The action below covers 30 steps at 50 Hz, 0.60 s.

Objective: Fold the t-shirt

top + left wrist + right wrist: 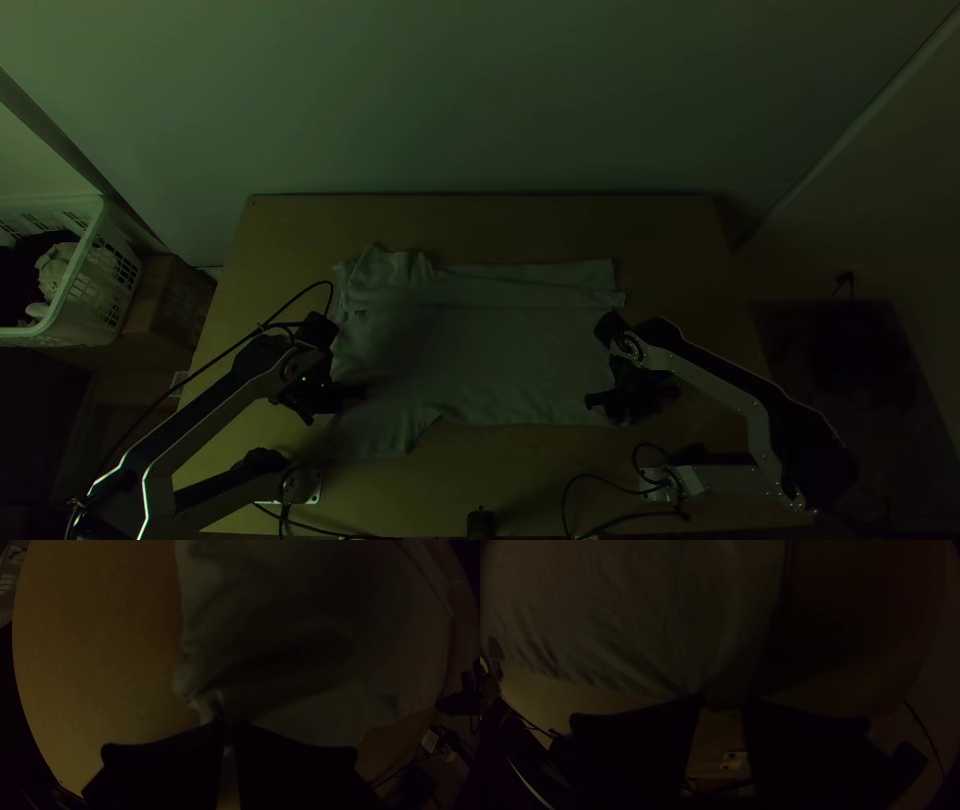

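Lying across the middle of the wooden table (660, 240), the t-shirt (470, 350) is looking only partly folded. Along its far side a long strip (500, 285) is running from one end to the other, probably that side turned inward, so I am judging one side fold to be made, though loosely: the cloth is wrinkling and bunching at the strip's left end. The wide body is lying spread, and the near sleeve (380, 435) is sticking out toward the table's near edge, so the matching near-side fold is apparently waiting to be done.

Both claws are clamping cloth: the left gripper (228, 729) is pinching the shirt's left edge, just beside that sleeve, and the right gripper (724, 702) is pinching its near right corner, with creases drawing in toward the tips. Fold two is likely starting from these grips; folding the length down and smoothing are probably going to follow.
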Each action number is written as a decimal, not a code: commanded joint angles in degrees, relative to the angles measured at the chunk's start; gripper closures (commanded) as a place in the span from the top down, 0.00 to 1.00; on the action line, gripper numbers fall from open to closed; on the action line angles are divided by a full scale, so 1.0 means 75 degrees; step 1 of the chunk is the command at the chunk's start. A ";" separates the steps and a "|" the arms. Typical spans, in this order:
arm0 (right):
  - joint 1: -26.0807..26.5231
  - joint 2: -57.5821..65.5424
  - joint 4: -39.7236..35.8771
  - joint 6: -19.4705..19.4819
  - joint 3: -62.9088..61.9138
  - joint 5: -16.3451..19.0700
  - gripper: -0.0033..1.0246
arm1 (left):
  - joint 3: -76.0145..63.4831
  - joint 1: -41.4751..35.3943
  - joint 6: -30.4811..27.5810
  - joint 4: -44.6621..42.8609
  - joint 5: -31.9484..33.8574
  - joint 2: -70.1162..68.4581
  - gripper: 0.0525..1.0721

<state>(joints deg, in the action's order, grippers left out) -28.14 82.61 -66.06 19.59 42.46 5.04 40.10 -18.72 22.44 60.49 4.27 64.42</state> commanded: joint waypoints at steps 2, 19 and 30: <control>-0.0045 -0.0128 0.0008 -0.0058 -0.0036 -0.0156 0.03 | 0.0302 0.0199 -0.0167 0.0150 -0.0042 -0.0152 0.15; 0.0717 -0.0432 -0.0250 -0.0492 0.0831 -0.0367 0.03 | 0.1052 0.0703 -0.0460 0.0138 -0.0031 0.0000 0.15; 0.1197 -0.0315 -0.0250 -0.0726 0.1546 -0.0531 0.03 | 0.1533 0.1148 -0.0741 -0.0014 0.0016 0.0199 0.15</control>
<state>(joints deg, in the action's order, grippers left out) -20.29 80.29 -66.78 15.53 51.55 2.37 49.39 -11.68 18.37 60.42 4.32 64.79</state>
